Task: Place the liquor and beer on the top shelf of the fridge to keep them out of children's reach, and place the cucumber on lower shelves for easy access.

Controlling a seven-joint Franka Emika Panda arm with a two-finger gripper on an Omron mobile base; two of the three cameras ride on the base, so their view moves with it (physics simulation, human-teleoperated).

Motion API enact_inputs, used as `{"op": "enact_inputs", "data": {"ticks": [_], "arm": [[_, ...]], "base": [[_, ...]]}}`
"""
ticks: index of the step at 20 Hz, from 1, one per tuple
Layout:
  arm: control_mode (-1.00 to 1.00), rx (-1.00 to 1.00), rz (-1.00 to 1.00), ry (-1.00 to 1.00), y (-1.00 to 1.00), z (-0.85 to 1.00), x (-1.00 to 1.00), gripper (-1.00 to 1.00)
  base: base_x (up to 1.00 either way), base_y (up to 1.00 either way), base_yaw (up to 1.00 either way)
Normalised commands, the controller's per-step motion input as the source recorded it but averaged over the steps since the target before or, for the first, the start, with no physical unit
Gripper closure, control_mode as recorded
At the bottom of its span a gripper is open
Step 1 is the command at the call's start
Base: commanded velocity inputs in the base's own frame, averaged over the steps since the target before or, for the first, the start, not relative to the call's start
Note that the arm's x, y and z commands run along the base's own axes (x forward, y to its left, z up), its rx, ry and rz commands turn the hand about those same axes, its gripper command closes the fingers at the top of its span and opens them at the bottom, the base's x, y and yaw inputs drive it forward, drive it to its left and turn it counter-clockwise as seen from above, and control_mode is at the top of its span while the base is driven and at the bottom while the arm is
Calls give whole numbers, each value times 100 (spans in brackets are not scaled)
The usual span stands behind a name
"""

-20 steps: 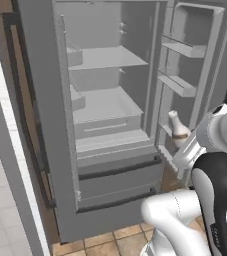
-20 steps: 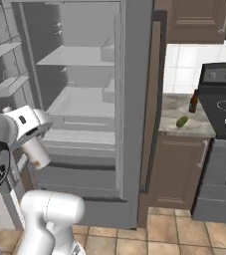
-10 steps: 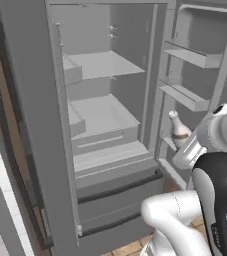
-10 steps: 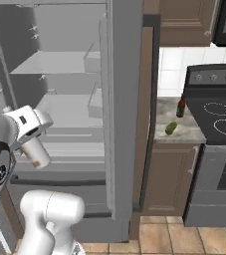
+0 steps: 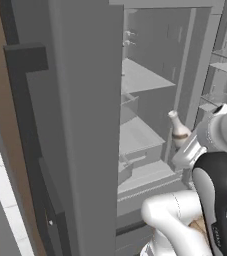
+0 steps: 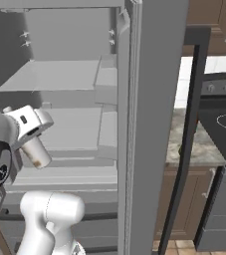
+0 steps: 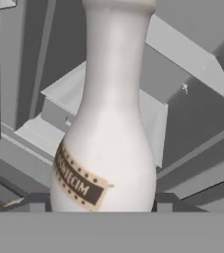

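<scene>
My gripper [image 7: 101, 205] is shut on the liquor [image 7: 108, 123], a pale bottle with a brown label, which it holds tilted by the lower body. The liquor [image 5: 178, 131] hangs in front of the open fridge [image 5: 150, 100], about level with a lower shelf [image 5: 137, 132] and below the top shelf [image 5: 140, 75]. From the right side, the liquor [image 6: 35, 152] sits under the white hand, in front of the lower shelf [image 6: 69, 127]; the top shelf [image 6: 55, 74] lies higher. Beer and cucumber are out of view.
A dark grey fridge door [image 5: 85, 125] stands close on the left, another door [image 6: 154, 99] with a long handle [image 6: 189, 124] on the right. Door bins [image 5: 225, 65] hang at the far right. A stove [image 6: 224, 124], counter [image 6: 194, 144] and brown cabinets [image 6: 204, 25] lie beyond.
The whole picture has shifted and grown: the base has driven closer to the fridge. The bottle stays in the gripper's hold, at the same place relative to the arm.
</scene>
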Motion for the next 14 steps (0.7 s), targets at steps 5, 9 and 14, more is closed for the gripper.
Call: {"op": "enact_inputs", "data": {"ticks": [5, 9, 14], "arm": [[100, 0, 0, 0, 0, 0, 0, 100], [100, 0, 0, 0, 0, 0, 0, 100], [-100, 0, -4, -15, 15, 0, 45, 100]], "base": [[66, 65, 0], [64, 31, 0], [0, 0, 0]]}}
